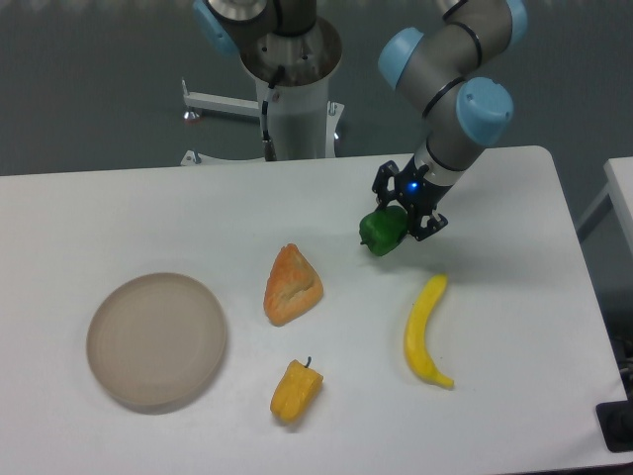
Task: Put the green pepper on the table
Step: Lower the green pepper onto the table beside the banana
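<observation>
The green pepper (381, 232) is small, glossy and dark green, and it hangs above the white table (148, 208) right of centre. My gripper (399, 220) is shut on the pepper from its right side, the black fingers pinching it while a blue light glows on the wrist. A soft shadow lies on the table just below and right of the pepper. The pepper's far side is hidden by the fingers.
A banana (425, 332) lies below the gripper. An orange bread wedge (291, 285) sits left of the pepper, a yellow pepper (296, 390) in front of it. A round beige plate (156, 339) is at the left. The arm's base (295, 79) stands behind the table.
</observation>
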### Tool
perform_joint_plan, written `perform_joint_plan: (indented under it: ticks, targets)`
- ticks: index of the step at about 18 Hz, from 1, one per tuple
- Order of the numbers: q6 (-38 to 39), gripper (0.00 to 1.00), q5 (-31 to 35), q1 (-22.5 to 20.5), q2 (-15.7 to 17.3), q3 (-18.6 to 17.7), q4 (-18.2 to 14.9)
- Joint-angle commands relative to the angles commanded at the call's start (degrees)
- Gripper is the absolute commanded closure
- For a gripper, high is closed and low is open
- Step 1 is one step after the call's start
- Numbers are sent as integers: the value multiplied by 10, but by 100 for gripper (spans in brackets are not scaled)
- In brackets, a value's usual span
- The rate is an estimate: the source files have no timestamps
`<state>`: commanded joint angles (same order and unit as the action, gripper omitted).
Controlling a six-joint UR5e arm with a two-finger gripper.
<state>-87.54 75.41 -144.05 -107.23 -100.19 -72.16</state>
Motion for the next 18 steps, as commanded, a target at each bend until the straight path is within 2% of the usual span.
perform_joint_plan:
  ticks: [13, 18]
  targets:
    - [1, 66, 4, 10, -6, -11, 4]
    - [0, 66, 5, 12, -6, -19, 18]
